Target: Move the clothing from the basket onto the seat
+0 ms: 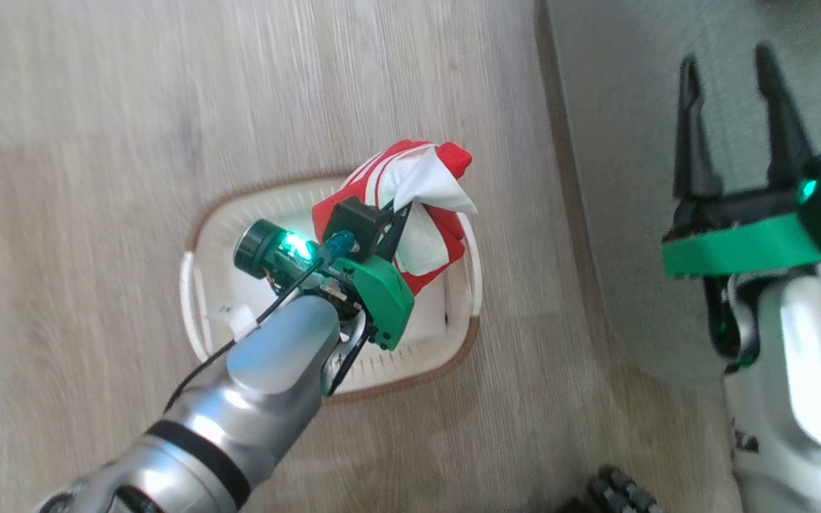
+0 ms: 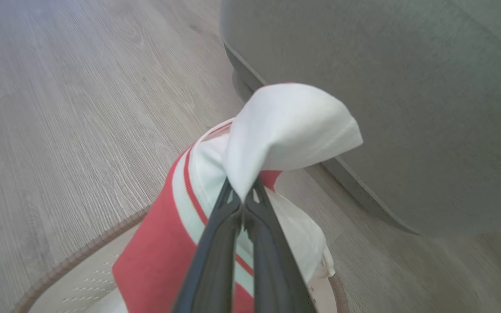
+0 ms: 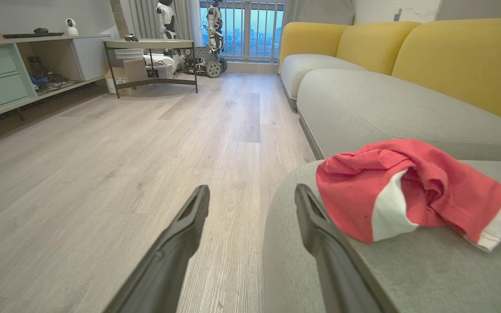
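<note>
The basket [image 1: 200, 235] is sitting on the wooden floor [image 1: 61, 214]; over its two o'clock edge the left tool [image 1: 402, 211] is pinching a white fold of the striped garment [image 1: 382, 174], fingers fully closed, the cloth hanging above the basket. At three o'clock the seat [image 1: 624, 142] is lying, the right tool [image 1: 726, 60] hovering over it, spread wide and holding nothing; a second red garment [image 3: 411, 191] is resting on the seat.
</note>
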